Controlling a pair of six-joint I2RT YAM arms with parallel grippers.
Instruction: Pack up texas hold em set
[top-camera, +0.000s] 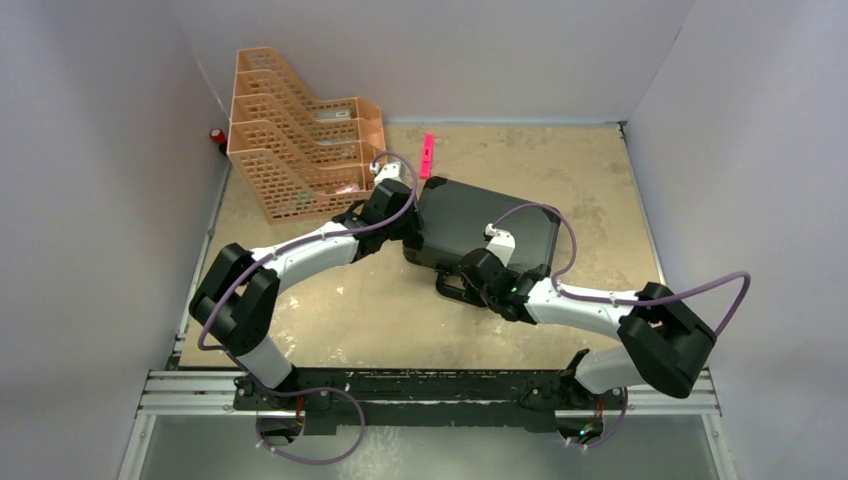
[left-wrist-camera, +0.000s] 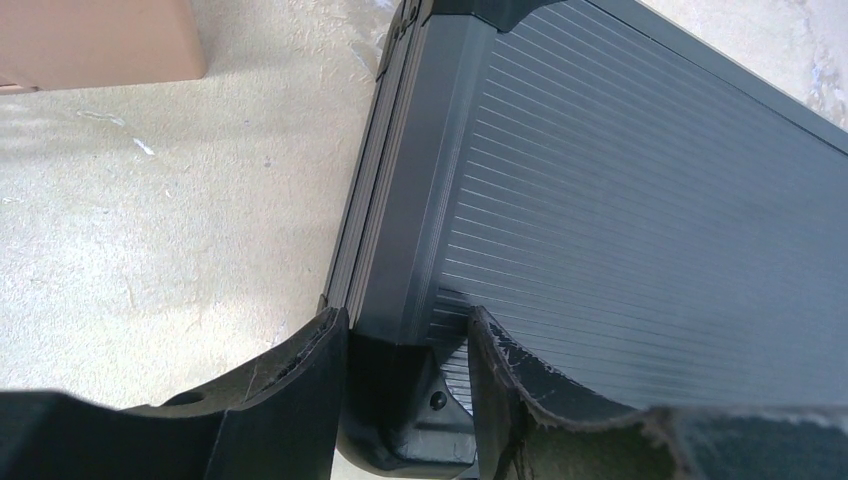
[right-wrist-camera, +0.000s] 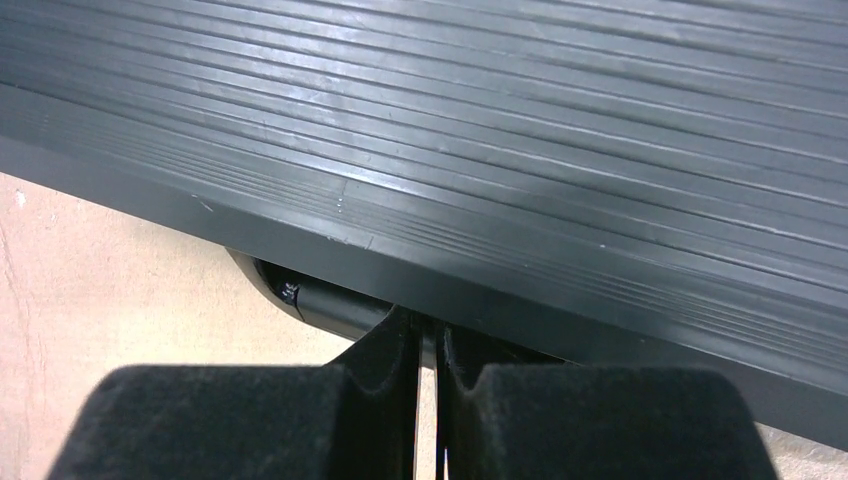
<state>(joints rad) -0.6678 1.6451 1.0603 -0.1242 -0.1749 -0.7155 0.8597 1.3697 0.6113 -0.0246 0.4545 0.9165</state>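
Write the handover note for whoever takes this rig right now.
Left gripper: closed on a left-end corner of the case, one finger against each side.
Right gripper: shut, tips at the case's near edge beside the handle; it pinches nothing.
Case lies flat mid-table, lid down.
Done: lid closed, no chips or cards loose in view.
Left: latches not visible, so check them. A pink item lies behind the case.
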